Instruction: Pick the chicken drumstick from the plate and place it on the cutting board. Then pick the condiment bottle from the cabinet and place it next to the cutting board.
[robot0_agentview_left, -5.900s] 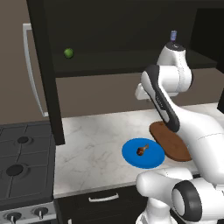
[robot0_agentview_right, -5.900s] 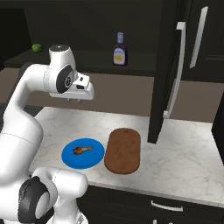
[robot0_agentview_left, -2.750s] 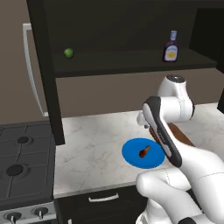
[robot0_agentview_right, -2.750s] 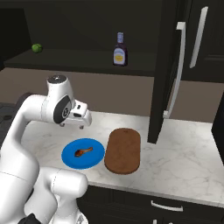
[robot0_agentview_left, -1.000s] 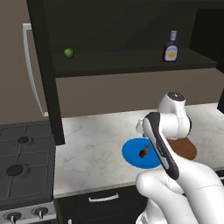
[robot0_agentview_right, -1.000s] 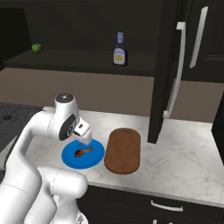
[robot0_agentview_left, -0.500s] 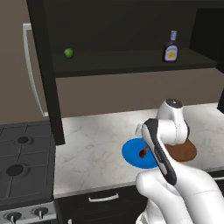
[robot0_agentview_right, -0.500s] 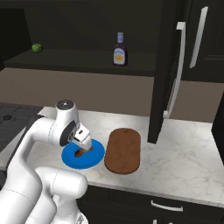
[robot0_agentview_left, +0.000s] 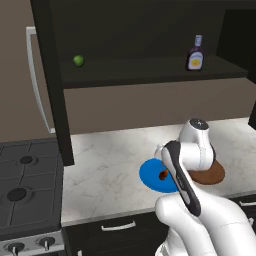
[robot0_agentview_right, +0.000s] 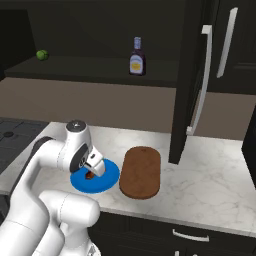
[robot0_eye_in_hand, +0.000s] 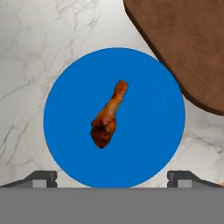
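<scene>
Pincer (robot0_eye_in_hand: 112, 178): jaws spread wide, holding nothing; the two tips stand on either side of the plate's near rim in the hand view.
Change: arm has dropped from shelf height to just above the plate (robot0_eye_in_hand: 65, 118); since half a second ago the hand sits lower and closer over the meat.
Meaning: approach for the first pick looks nearly finished; closing on the drumstick appears to be the step ahead.
Chicken drumstick (robot0_eye_in_hand: 107, 117): lies near the middle of the plate, untouched, meaty end toward the pincer, bone end pointing away.
Plate position: on the marble table (robot0_agentview_right: 210, 170), toward its front edge, just beside the cutting board (robot0_agentview_right: 141, 171).
Cutting board: bare, nothing placed on it yet.
Condiment bottle (robot0_agentview_right: 137, 57): upright on the cabinet (robot0_agentview_left: 150, 30) shelf, same spot as in the earlier frames.
Green fruit (robot0_agentview_left: 78, 61): on the same shelf, well apart from the bottle.
Unchanged: plate, board and bottle have not shifted; the arm moved, and the drumstick shifted slightly.
</scene>
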